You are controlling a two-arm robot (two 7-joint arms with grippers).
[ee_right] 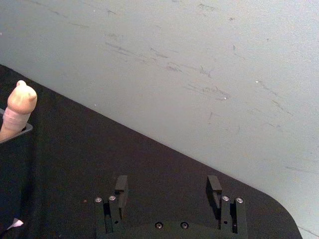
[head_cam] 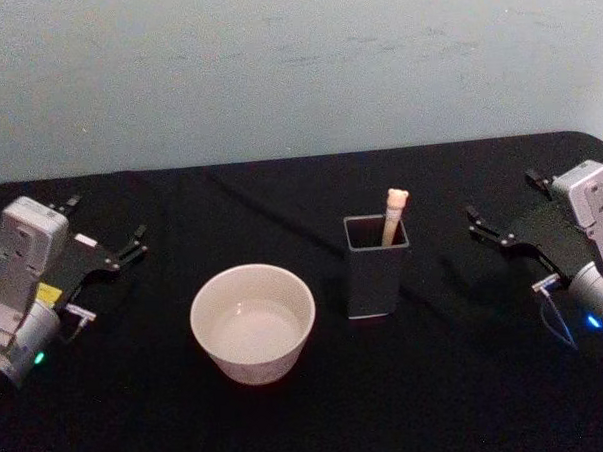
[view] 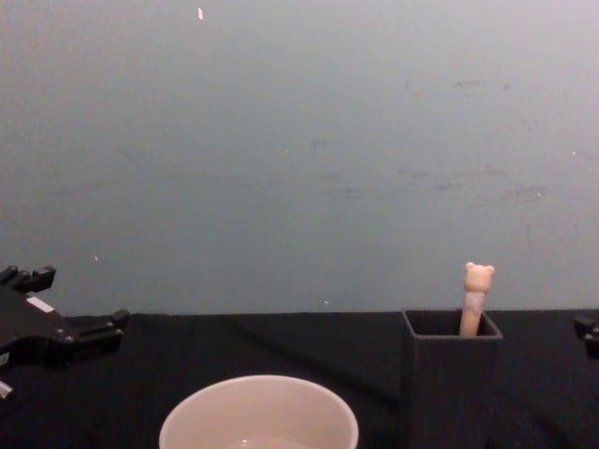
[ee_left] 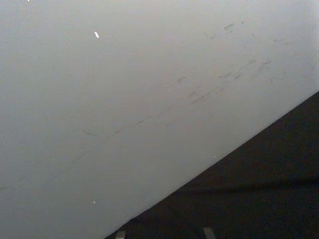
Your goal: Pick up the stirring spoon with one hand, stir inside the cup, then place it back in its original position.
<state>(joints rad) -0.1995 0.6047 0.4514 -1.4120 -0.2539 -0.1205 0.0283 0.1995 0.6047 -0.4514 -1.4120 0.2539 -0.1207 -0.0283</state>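
- The cup [head_cam: 256,364], wide, round and cream-white, stands nearest on the black counter [head_cam: 320,420], a little left of the middle. It stands upright with its mouth open.
- Just behind it and to the right stands the dark grey square holder [head_cam: 370,283], upright and apart from the cup.
- The stirring spoon [head_cam: 393,218] stands in the holder, leaning into its far right corner. Only the beige handle with the small bear head rises above the rim. The neck and bowl are hidden inside.
- In the chest view the bear head [view: 478,278] pokes up above the holder's rim, at the right side of the opening.
- The left pincer [head_cam: 106,222] lies low over the counter at the far left, well apart from the cup. Its black fingers are spread and hold nothing.
- The right pincer [head_cam: 503,198] lies at the far right, well apart from the holder, pointing inward. In the right wrist view its two fingers [ee_right: 121,185] stand wide apart with bare counter between them, and the bear head shows off to one side.
- Farthest back, a pale grey-blue wall [head_cam: 295,66] with faint scuffs rises behind the counter's edge.
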